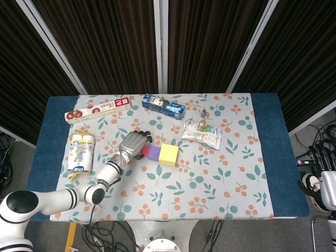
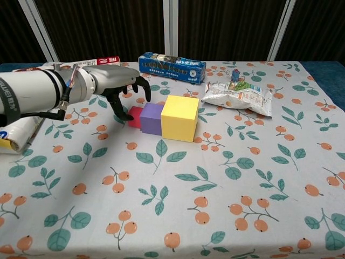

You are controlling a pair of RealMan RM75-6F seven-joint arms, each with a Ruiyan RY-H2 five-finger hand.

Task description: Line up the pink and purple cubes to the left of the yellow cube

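Note:
The yellow cube (image 1: 169, 154) (image 2: 180, 117) sits mid-table on the flowered cloth. The purple cube (image 1: 154, 153) (image 2: 152, 118) touches its left side. The pink cube (image 1: 143, 151) (image 2: 135, 116) lies flat against the purple cube's left, so the three make a row. My left hand (image 1: 134, 144) (image 2: 116, 87) arches over the pink cube with its fingers raised above it and apart. Its thumb is close by the cube's left face. My right hand (image 1: 326, 185) shows only in part, off the table at the head view's right edge.
A blue pack (image 1: 164, 106) (image 2: 172, 67) and a red-and-white box (image 1: 98, 109) lie along the far side. A snack bag (image 1: 201, 132) (image 2: 240, 93) lies right of the cubes, a small bottle pack (image 1: 81, 152) at the left.

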